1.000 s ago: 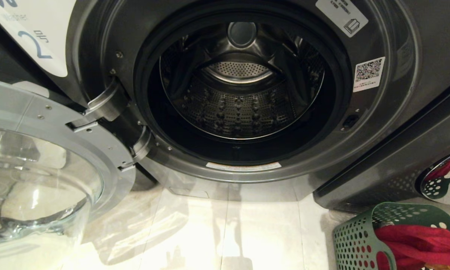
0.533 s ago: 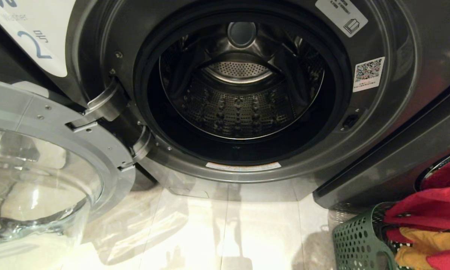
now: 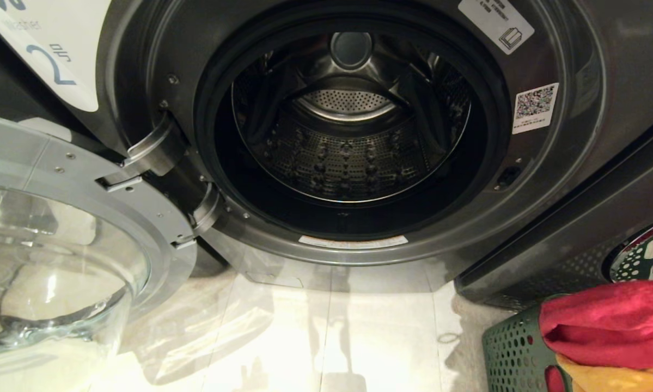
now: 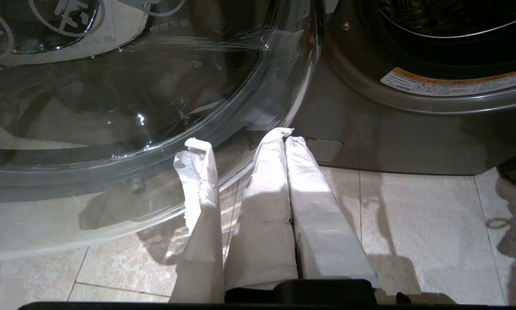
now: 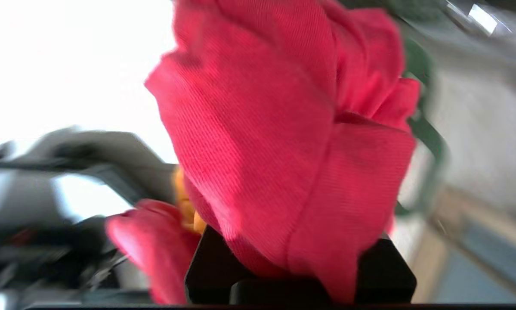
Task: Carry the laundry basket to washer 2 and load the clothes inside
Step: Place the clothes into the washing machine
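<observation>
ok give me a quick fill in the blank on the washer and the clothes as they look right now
1. The door of washer 2 stands ____.
2. The drum holds ____ clothes.
3. The right gripper is shut on the ____ fabric of the clothes.
4. The laundry basket is ____ in colour.

Missing words: open; no; red; green
</observation>
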You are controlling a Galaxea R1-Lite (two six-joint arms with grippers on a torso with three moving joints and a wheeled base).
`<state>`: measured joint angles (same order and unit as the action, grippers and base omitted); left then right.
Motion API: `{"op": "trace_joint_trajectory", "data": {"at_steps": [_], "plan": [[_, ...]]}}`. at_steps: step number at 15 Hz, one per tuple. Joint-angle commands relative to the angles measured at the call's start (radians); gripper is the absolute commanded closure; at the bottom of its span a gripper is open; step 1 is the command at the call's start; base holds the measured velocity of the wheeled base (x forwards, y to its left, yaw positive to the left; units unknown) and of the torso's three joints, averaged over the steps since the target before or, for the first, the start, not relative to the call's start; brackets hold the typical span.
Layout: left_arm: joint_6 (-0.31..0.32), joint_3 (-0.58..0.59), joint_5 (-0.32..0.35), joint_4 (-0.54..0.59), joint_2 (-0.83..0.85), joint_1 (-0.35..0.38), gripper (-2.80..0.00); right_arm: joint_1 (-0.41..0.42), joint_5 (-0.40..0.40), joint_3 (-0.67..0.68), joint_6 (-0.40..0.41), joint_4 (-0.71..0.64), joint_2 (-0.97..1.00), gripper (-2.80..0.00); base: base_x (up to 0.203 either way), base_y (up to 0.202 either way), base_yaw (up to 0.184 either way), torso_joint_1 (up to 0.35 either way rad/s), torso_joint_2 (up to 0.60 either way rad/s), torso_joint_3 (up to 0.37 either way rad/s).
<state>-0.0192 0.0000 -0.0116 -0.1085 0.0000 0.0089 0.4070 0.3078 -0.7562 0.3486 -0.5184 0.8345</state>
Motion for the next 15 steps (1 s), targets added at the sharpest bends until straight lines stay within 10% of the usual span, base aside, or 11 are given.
{"op": "trace_joint_trajectory", "data": {"at_steps": [1, 9, 15], "plan": [[-0.001, 0.04, -0.001, -0.002, 0.002, 0.0, 0.0, -0.232, 0.009, -0.085, -0.042, -0.033, 0.01, 0.0, 0.0, 0.0, 0.0, 0.0, 0.0, 0.0], [-0.001, 0.04, -0.001, -0.002, 0.002, 0.0, 0.0, -0.935, -0.234, -0.188, -0.129, 0.162, 0.159, 0.0, 0.0, 0.0, 0.0, 0.0, 0.0, 0.0], [-0.001, 0.04, -0.001, -0.001, 0.002, 0.0, 0.0, -1.218, -0.545, -0.193, -0.193, 0.508, 0.387, 0.0, 0.0, 0.0, 0.0, 0.0, 0.0, 0.0]]}}
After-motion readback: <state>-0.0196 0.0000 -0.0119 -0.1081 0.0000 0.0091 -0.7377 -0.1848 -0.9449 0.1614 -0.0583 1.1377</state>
